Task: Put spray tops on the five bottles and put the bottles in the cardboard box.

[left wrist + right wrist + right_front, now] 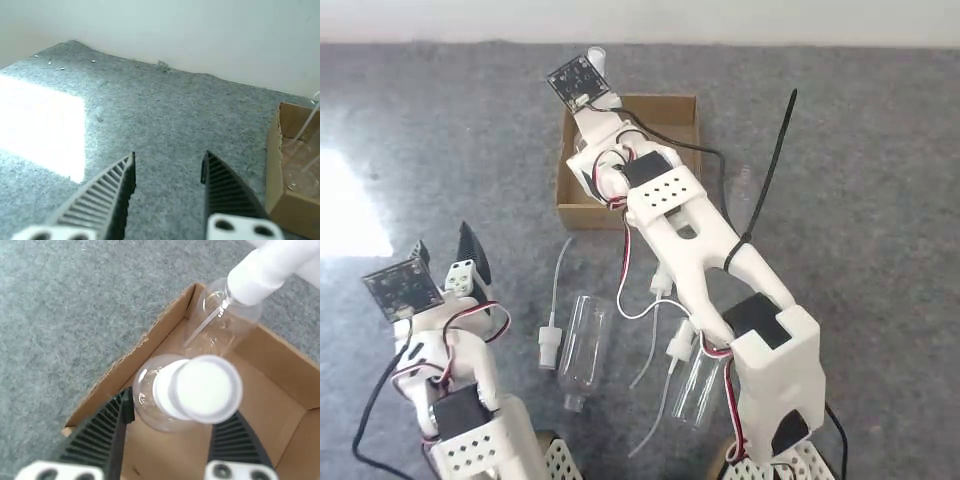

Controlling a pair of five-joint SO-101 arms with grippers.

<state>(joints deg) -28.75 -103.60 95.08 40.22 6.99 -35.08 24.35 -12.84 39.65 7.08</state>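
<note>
Desk: grey speckled desk (440, 120) runs up to a white wall (720, 20), with a bright patch of light on its left side.
Cardboard box: the cardboard box (580, 205) stands open at the far middle of the desk, beneath my right wrist.
Right claw: my right claw (172, 410) is clenched on a clear bottle (147, 405). The fingers press its sides from either hand, and the bottle is upright over the inside of the box, near one wall.
Held bottle's head: a round white top (205, 390) caps it, seen from straight above.
Boxed bottle: a second clear bottle (235, 325) stands in the far corner of the box. It wears a white spray top (265, 267), and a thin tube is visible through its side.
Left claw: my left claw (170, 165) is released, fingers spread with nothing between them. It hangs above bare desk at the near left, well apart from the box.
Waiting bottle: one uncapped bottle (585, 345) lies on its side between my two arms.
Loose spray top: a spray top (549, 345) lies just beside that bottle, its dip tube (557, 280) pointing toward the box.
Second waiting bottle: another bottle (695, 390) lies against my right arm's base, partly hidden by it, with another loose top (678, 347) at its far end.
</note>
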